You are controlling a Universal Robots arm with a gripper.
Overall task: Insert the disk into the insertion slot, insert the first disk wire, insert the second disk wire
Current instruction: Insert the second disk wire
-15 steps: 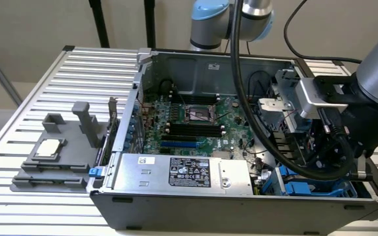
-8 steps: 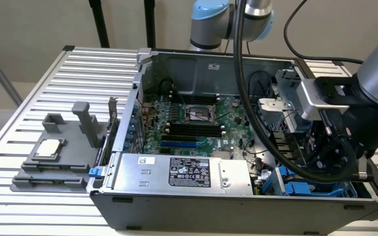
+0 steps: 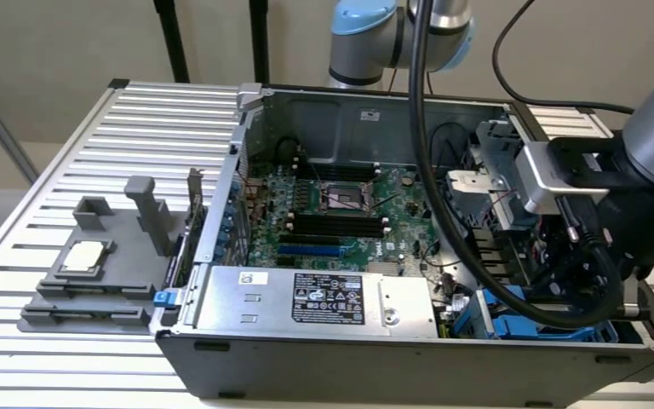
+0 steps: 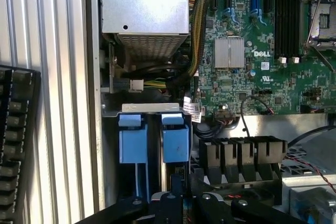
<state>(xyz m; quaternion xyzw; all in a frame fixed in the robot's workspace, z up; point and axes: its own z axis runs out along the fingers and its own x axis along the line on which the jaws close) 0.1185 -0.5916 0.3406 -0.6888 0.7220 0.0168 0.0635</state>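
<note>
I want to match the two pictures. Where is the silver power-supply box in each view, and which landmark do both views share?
Exterior view: the silver power-supply box lies along the near edge of the open computer case, its black label facing up.
Wrist view: the same box sits beside the green motherboard.
Shared landmark: the motherboard next to the box.

A ribbed, silver-grey bench (image 3: 100, 145) carries the work. On it lies an open computer case (image 3: 418, 349), and just beside it, toward the exterior view's left, a grey plastic fixture (image 3: 88, 294) holding a small square chip (image 3: 84, 256).
</note>
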